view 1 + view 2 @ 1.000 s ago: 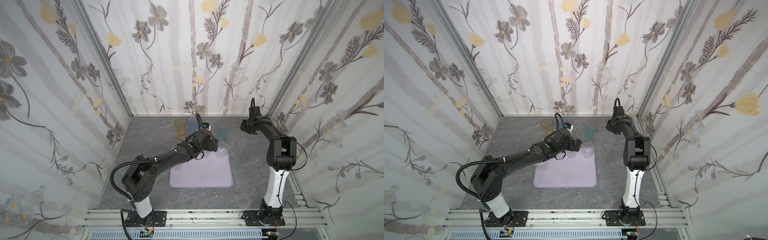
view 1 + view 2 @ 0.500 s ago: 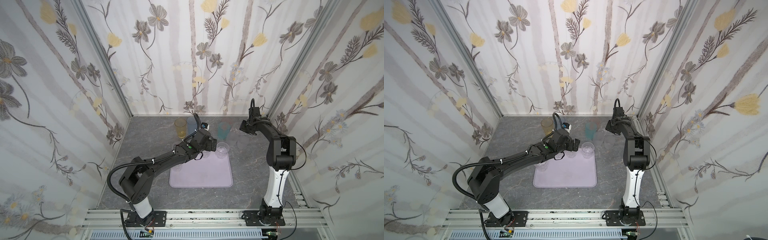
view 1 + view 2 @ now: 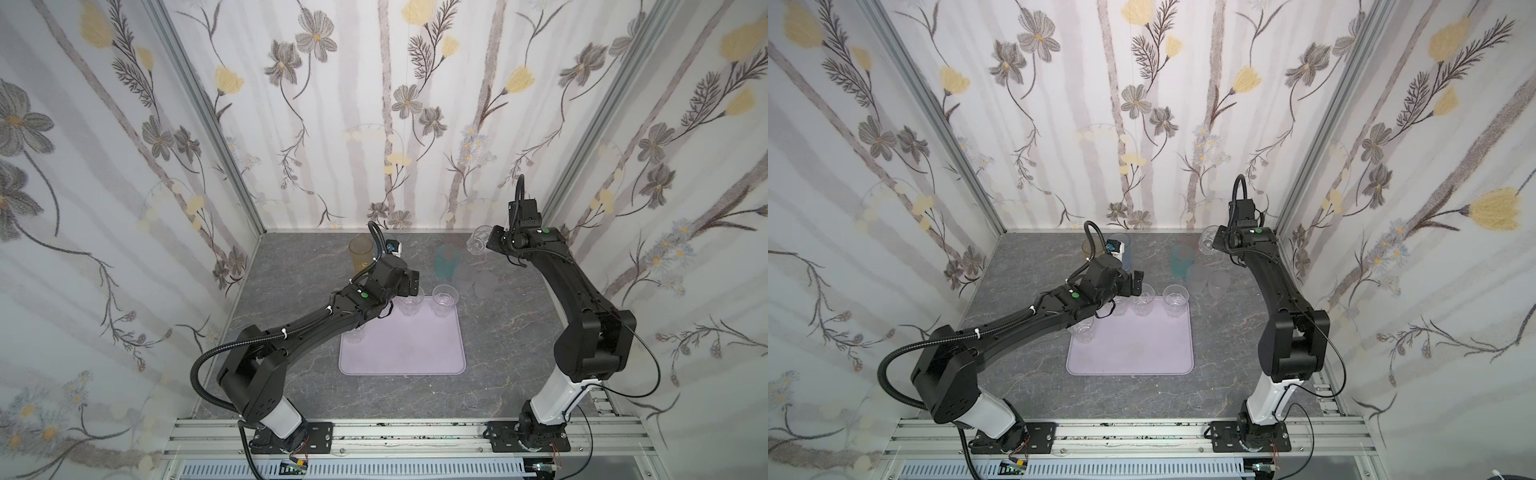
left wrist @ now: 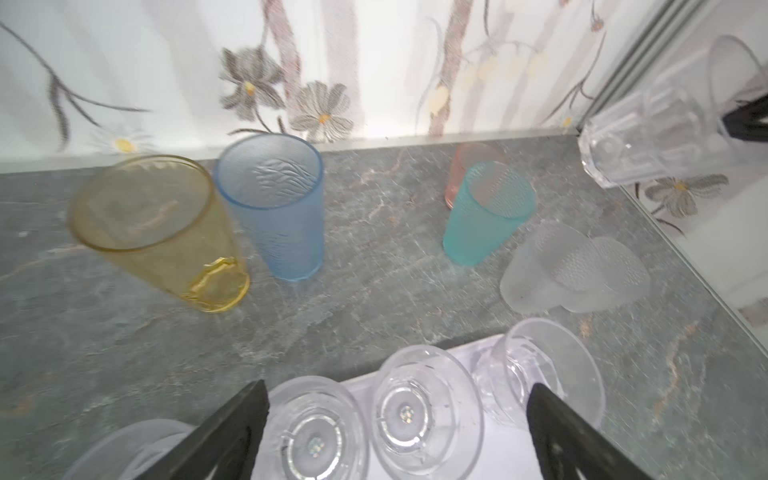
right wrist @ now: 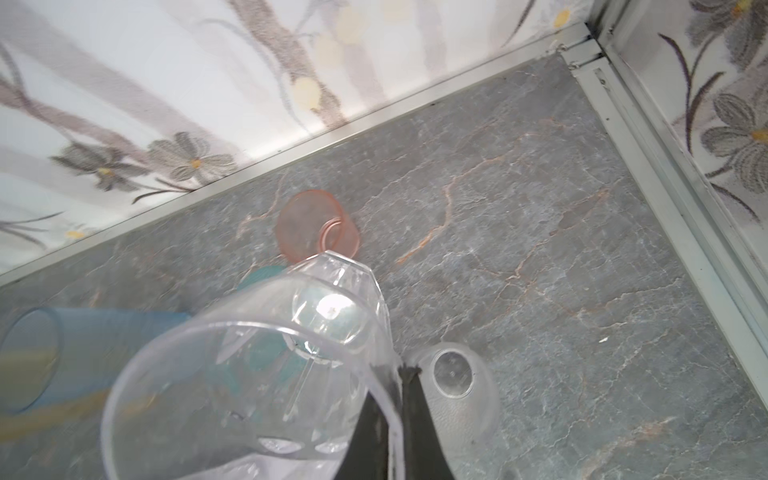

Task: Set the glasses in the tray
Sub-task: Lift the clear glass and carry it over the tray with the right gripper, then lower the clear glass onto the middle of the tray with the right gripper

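The right gripper (image 5: 400, 374) is pinched shut on the rim of a clear faceted glass (image 3: 478, 242), holding it tilted above the bench (image 3: 291, 266) near the back right corner. The left gripper (image 4: 397, 386) stands wide open and empty over the clear glasses (image 4: 415, 411) standing along the far edge of the lilac tray (image 3: 407, 353). The wrist views clearly reveal the short pink glass (image 5: 307, 226), just behind the teal glass (image 4: 486, 212).

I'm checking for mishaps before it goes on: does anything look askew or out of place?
Only the clear glass in the right gripper: it hangs tilted, nearly on its side, pinched by one wall at the rim, above the table toward the back right corner. Nothing looks spilled or broken.
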